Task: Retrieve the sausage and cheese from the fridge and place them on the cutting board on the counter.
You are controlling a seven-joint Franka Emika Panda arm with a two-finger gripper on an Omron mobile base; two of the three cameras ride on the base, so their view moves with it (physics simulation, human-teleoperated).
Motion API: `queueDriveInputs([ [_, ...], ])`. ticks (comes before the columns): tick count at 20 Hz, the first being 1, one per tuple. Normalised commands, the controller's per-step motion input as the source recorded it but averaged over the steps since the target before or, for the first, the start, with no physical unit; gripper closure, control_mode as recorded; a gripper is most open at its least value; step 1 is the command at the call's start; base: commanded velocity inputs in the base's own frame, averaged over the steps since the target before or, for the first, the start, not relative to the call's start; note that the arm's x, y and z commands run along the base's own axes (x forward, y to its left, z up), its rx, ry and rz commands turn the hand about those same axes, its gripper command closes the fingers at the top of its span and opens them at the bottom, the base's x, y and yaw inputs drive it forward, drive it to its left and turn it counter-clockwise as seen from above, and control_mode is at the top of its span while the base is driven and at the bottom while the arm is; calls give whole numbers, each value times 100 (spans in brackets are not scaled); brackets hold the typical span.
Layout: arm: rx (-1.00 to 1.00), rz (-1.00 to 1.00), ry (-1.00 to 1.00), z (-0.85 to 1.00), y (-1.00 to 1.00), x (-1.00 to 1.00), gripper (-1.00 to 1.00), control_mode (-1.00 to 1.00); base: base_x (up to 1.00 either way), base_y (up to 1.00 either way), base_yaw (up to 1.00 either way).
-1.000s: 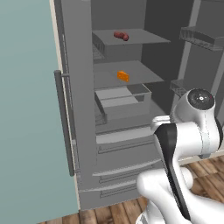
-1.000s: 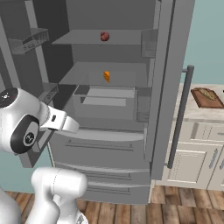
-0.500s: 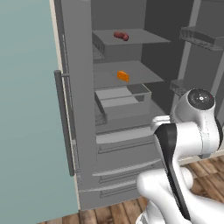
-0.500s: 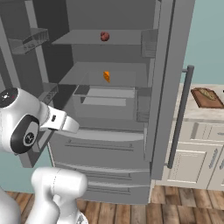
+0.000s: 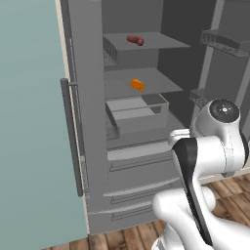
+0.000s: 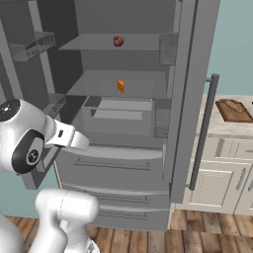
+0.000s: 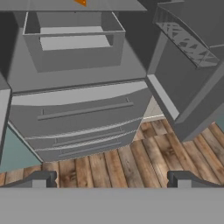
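Note:
The grey fridge (image 5: 90, 146) stands with both doors swung open. A reddish-brown sausage (image 5: 135, 40) (image 6: 118, 40) lies on its top shelf. One shelf below it sits the orange cheese (image 5: 137, 85) (image 6: 120, 86), whose tip shows at the top edge of the hand view (image 7: 81, 2). My gripper (image 7: 112, 179) is open and empty, low in front of the fridge and aimed at its lower drawers, well below both foods. The brown cutting board (image 6: 234, 109) rests on the pale counter (image 6: 217, 129) to the right of the fridge.
An open crisper drawer (image 6: 121, 111) sits under the cheese shelf. The right door (image 6: 190, 99) with its bar handle stands between the fridge interior and the counter. The left door (image 6: 39, 47) carries wire bins. Wooden floor (image 7: 144, 153) lies below.

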Motion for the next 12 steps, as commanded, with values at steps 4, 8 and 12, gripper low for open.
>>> queueDriveInputs([
  [4, 0, 0, 0, 0, 0, 0, -100, 100, 0, 0, 0],
  [8, 0, 0, 0, 0, 0, 0, -100, 100, 1, 0, 0],
  [12, 0, 0, 0, 0, 0, 0, -100, 100, 42, -6, 2],
])
